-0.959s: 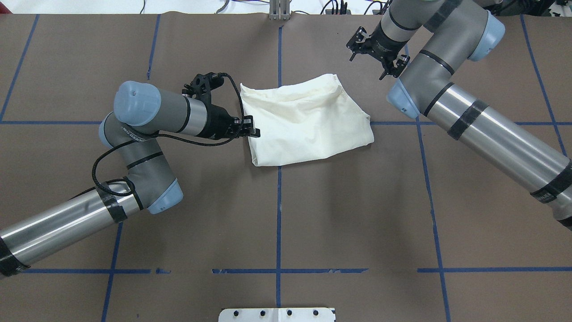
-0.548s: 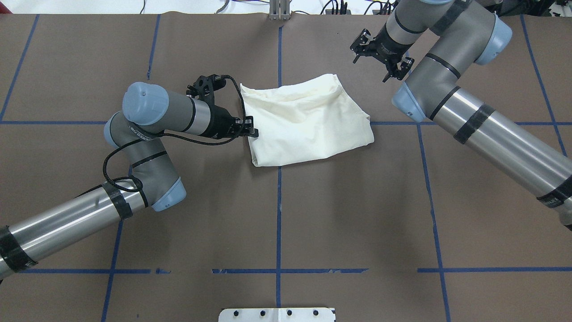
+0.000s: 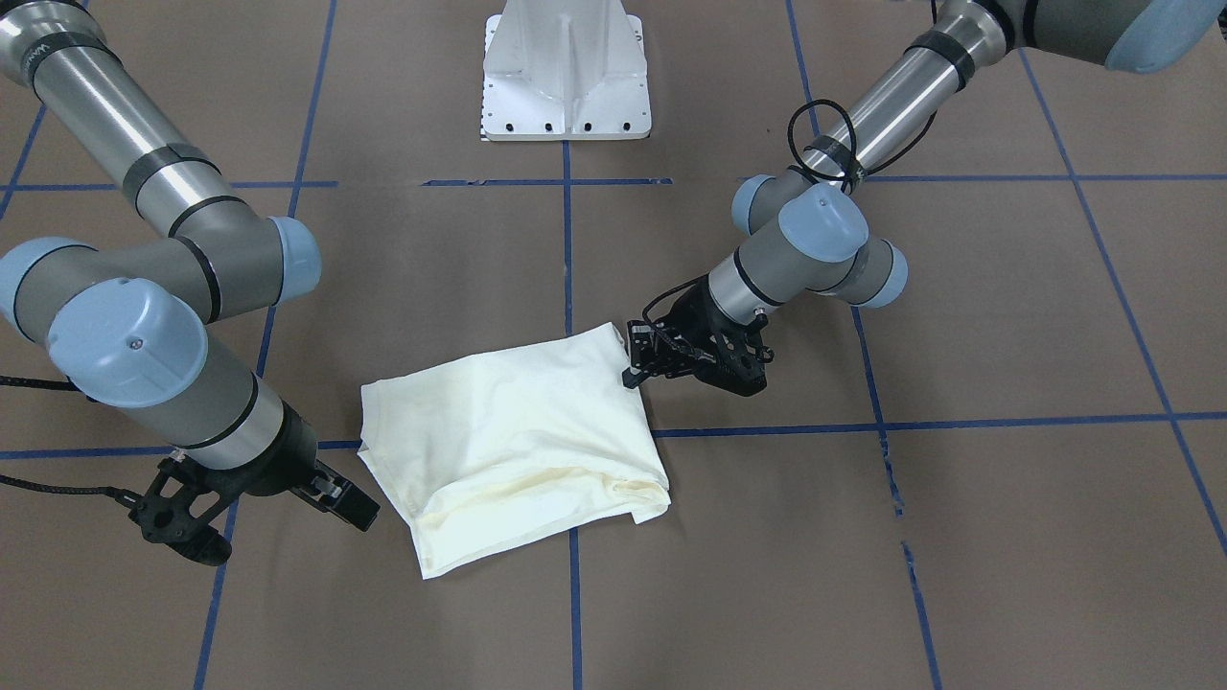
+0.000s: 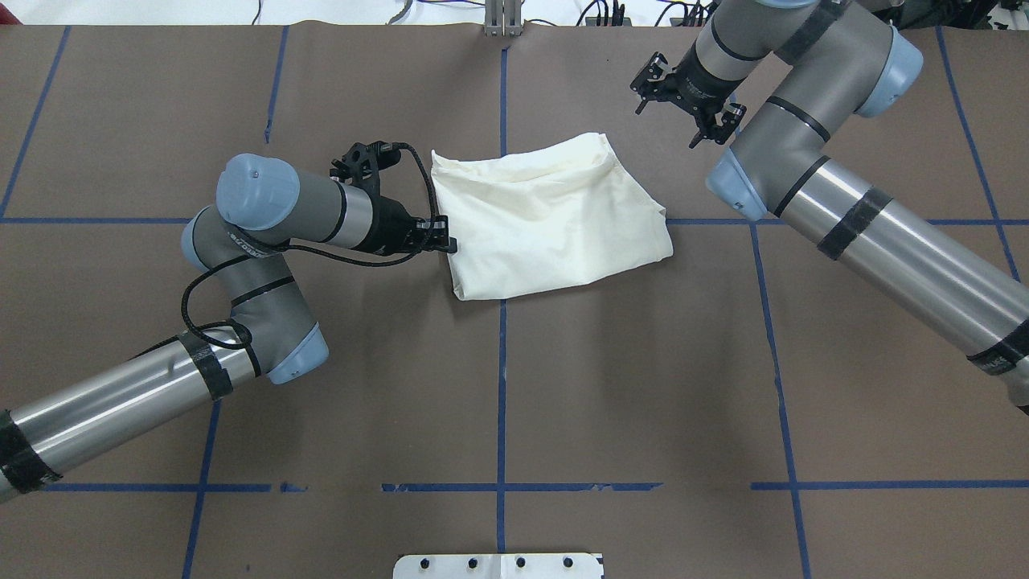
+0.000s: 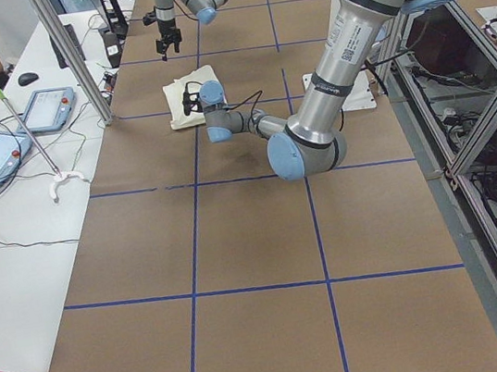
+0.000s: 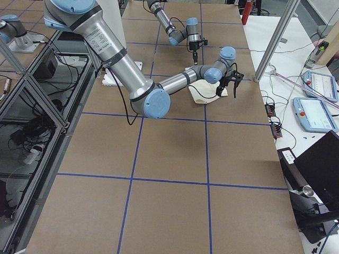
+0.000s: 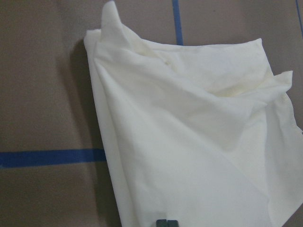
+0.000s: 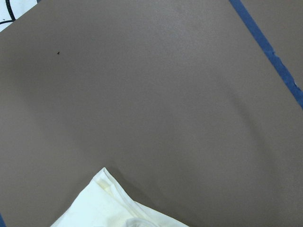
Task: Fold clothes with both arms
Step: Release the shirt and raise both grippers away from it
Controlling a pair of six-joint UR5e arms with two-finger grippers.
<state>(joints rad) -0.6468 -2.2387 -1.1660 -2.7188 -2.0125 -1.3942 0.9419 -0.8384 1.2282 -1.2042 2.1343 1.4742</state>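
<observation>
One cream-white shirt [image 4: 555,221] lies on the brown tabletop [image 4: 643,386], folded into a rough rectangle with its plain side up; no print shows in any view. In the overhead view it sits in the far middle of the tabletop, over the crossing of two blue tape lines [image 4: 501,386], with most of the cloth to the right of the centre line. Its far edge is a little rumpled and shows several layers, and its near edge is a smooth fold. The left arm [image 4: 145,394] reaches in from the near left, and the left claw [image 4: 446,241] lies low at the shirt's left edge. In the left wrist view the two dark fingertips [image 7: 165,222] are pressed together over the cloth, so the claw is closed. Whether any fabric is pinched between them I cannot tell. The right arm [image 4: 900,249] comes in from the right, and the right claw [image 4: 666,127] hangs past the shirt's far right corner, near it but apart from it. Its black fingers [image 3: 350,503] are spread wide with nothing between them. The right wrist view shows mostly bare tabletop, with one corner of the shirt at its lower edge.
</observation>
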